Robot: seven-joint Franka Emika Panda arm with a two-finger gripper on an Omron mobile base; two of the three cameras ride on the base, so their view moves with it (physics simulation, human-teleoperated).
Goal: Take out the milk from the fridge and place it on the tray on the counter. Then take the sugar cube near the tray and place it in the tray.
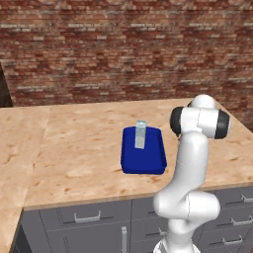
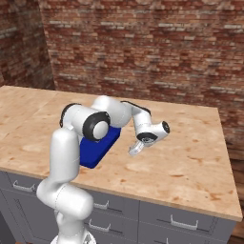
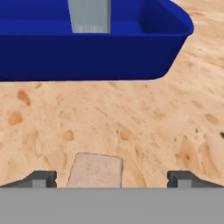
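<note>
Low over the tabletop (image 2: pixel 190 157), just right of the tray (image 2: pixel 97 151): claw (image 2: pixel 135 149) with jaws spread wide, clamped on nothing, tilted down toward the wood. Between the two dark fingertips (image 3: pixel 41 178) in the hand view: sugar cube (image 3: pixel 95 170), pale tan, lying flat on the tabletop (image 3: pixel 153 131), bracketed by the tips but not pinched, with clear gaps on both sides. Just beyond the cube in that view: long side wall of the tray (image 3: pixel 87 57), dark blue with rounded corner, near the cube yet apart from it. Inside the tray (image 1: pixel 143 160): milk carton (image 1: pixel 141 135), upright, pale blue and white, standing toward the tray's far half in the left base view; lower part of the milk carton (image 3: pixel 89 16) also visible above the rim in the hand view. Under the light wood tabletop (image 1: pixel 74 148): grey drawers (image 1: pixel 89 217) with metal handles. Behind the tabletop: brick wall (image 1: pixel 123 49). Arm bent forward over the tray's right side, hiding part of it in the right base view.
</note>
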